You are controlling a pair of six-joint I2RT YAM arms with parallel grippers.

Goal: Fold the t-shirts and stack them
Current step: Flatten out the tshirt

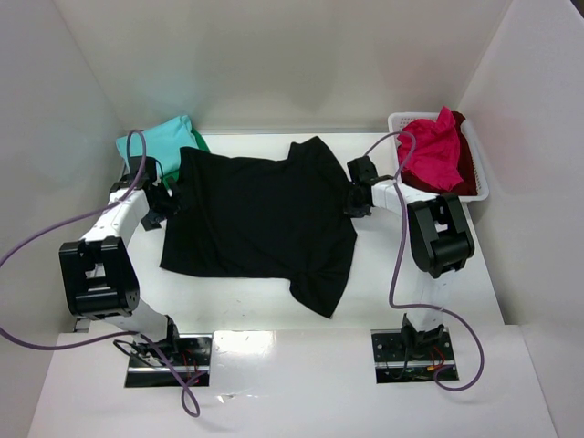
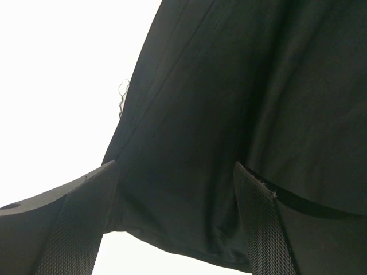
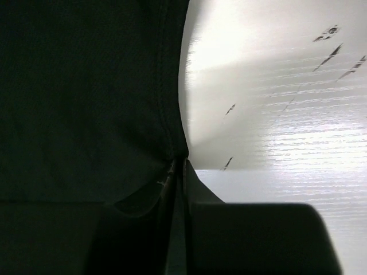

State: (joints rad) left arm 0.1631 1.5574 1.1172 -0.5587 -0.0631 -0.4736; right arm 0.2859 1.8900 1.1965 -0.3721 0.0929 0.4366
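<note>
A black t-shirt (image 1: 260, 214) lies spread flat on the white table (image 1: 274, 310). My left gripper (image 1: 164, 198) is at its left edge. In the left wrist view it (image 2: 176, 166) is open, its fingers (image 2: 86, 217) standing either side of the black cloth's hem (image 2: 189, 229). My right gripper (image 1: 356, 196) is at the shirt's right edge. In the right wrist view it (image 3: 182, 166) is shut on the black cloth's edge (image 3: 86, 103). A folded teal shirt (image 1: 155, 141) lies on a green one (image 1: 200, 141) at the back left. A pink-red shirt (image 1: 429, 151) and a dark red one (image 1: 464, 155) are bundled at the back right.
The pink-red and dark red shirts sit in a small white lattice basket (image 1: 479, 178) in the back right corner. White walls close in the table on the left, back and right. Purple cables loop from both arms.
</note>
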